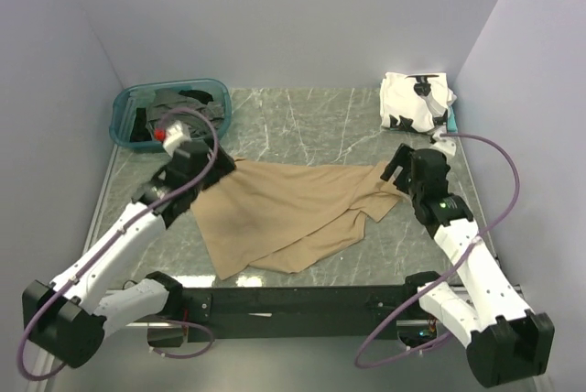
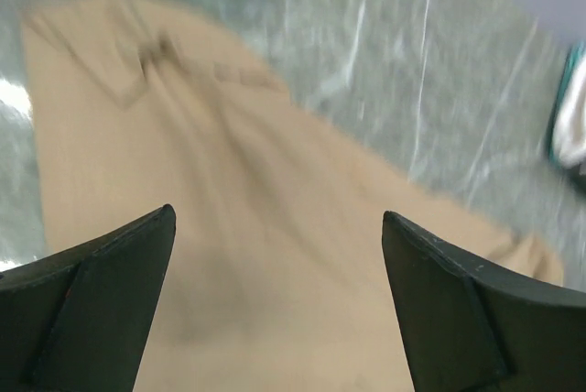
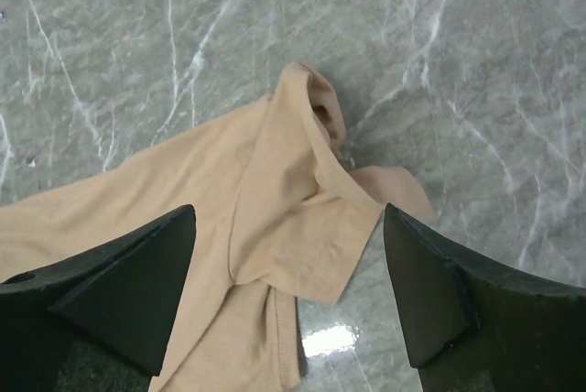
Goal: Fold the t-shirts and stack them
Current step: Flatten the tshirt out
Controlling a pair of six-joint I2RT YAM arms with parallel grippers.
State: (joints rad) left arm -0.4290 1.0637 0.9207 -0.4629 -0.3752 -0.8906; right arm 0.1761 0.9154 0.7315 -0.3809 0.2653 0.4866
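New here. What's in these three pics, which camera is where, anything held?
Two robot arms, each ending in a two-finger gripper. The wide picture comes from a fixed camera above and behind them; the other two look out from each wrist, past its dark fingers. A tan t-shirt lies rumpled on the marble table, a white t-shirt with black patches sits far right, dark shirts lie in a teal bin far left. The left gripper and right gripper are open above the tan shirt's ends, holding nothing.
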